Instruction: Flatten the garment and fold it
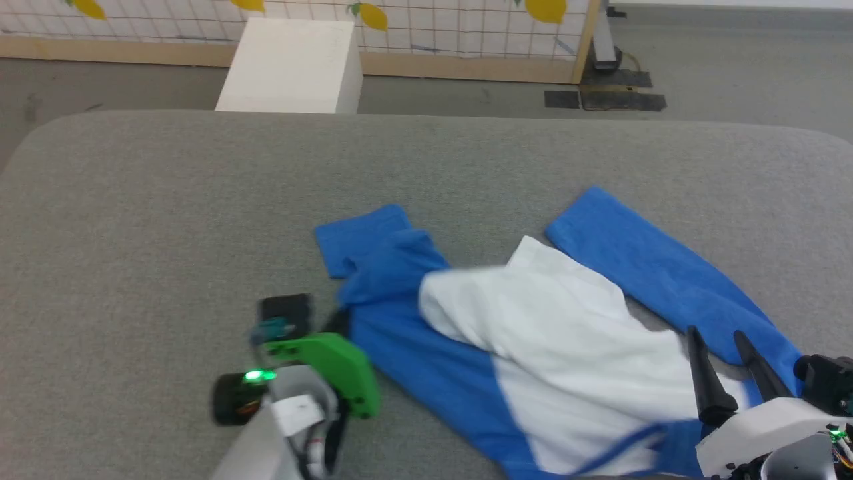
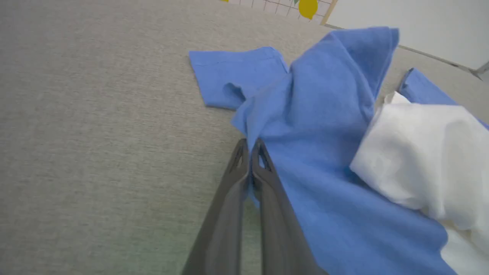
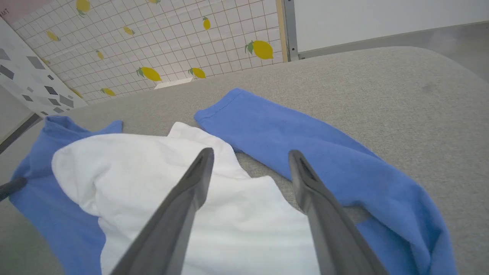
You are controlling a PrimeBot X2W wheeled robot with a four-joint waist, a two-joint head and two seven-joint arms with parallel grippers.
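Blue garment (image 2: 313, 126) fabric pinched between the left fingers (image 2: 225, 214)

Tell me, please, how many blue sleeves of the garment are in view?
2. The crumpled sleeve lies at the left of the garment, beyond the left gripper; the flat sleeve stretches out at the right, beyond the right gripper. None seems hidden.
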